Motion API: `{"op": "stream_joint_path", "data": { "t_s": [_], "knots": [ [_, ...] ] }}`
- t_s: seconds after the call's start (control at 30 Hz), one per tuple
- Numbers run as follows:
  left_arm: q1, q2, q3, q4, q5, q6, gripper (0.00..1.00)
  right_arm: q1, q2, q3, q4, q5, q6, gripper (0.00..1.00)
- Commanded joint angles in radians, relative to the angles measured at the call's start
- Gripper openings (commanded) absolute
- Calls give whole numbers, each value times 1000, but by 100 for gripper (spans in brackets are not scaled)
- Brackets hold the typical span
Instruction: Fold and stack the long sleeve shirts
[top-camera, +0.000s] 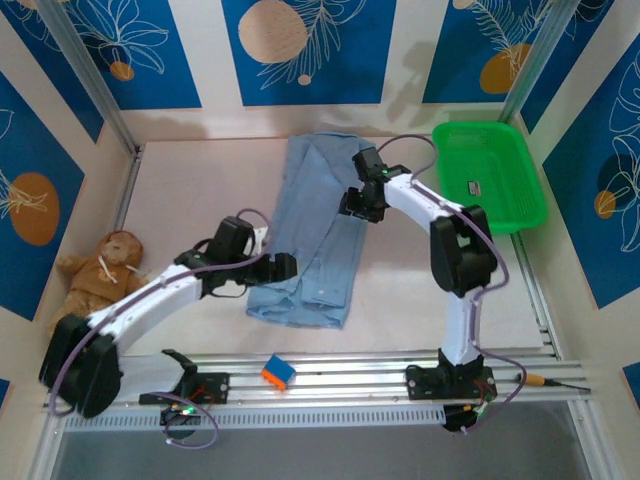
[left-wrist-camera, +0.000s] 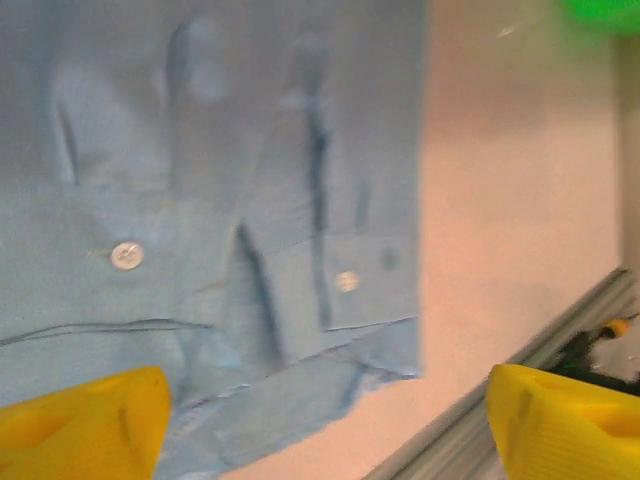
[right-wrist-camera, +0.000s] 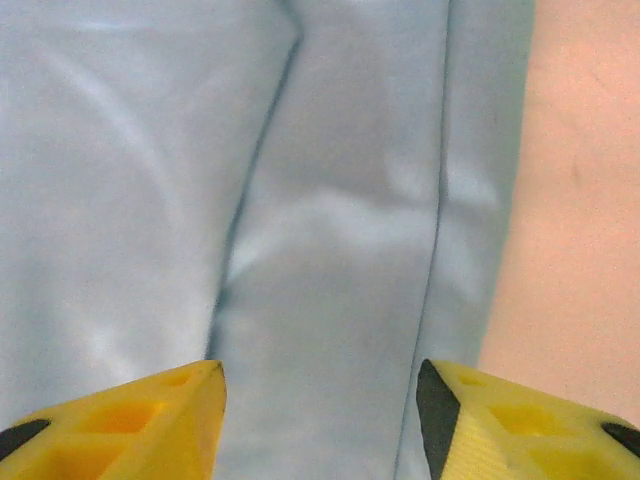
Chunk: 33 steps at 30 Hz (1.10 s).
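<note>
Near shirt (top-camera: 310, 200), basket (top-camera: 500, 150) with illegible label (top-camera: 487, 188)

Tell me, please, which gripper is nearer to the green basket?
Right. The right gripper is over the basket-side edge of the shirt, not far from the green basket. The left gripper is over the near end of the shirt, farther from the basket.

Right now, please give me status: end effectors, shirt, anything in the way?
Left end effector open, empty. Right end effector open above shirt. Shirt flat, folded narrow. Basket and teddy bear well aside.
</note>
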<state>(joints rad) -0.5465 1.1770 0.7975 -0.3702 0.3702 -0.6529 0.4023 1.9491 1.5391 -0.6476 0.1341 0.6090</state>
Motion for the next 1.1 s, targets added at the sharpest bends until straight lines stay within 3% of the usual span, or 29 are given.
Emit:
{"op": "stream_joint_path", "data": {
  "t_s": [0.0, 0.1, 0.17, 0.23, 0.33, 0.43, 0.6, 0.8, 1.07],
  "knots": [
    [55, -89, 81, -244, -76, 101, 87, 26, -201, -113, 3, -81, 0, 64],
    [145, -89, 97, -363, -83, 200, 89, 39, -343, -265, 20, -143, 54, 70],
    [207, -66, 76, -377, -38, 252, 90, 52, -434, -372, 31, -165, 104, 90],
    [238, -47, 42, -342, 0, 297, 89, 67, -504, -468, 51, -201, 150, 95],
    [268, 16, 4, -288, 36, 337, 87, 106, -573, -583, 51, -205, 210, 94],
    [270, 58, -16, -192, 126, 304, 85, 145, -598, -674, 81, -223, 272, 89],
    [270, 133, -61, -85, 162, 240, 82, 191, -594, -786, 207, -260, 379, 83],
    [269, 190, -139, 42, 198, 188, 80, 243, -554, -819, 282, -264, 435, 78],
    [267, 236, -159, 66, 200, 184, 77, 285, -494, -807, 306, -269, 466, 73]
  ]
}}
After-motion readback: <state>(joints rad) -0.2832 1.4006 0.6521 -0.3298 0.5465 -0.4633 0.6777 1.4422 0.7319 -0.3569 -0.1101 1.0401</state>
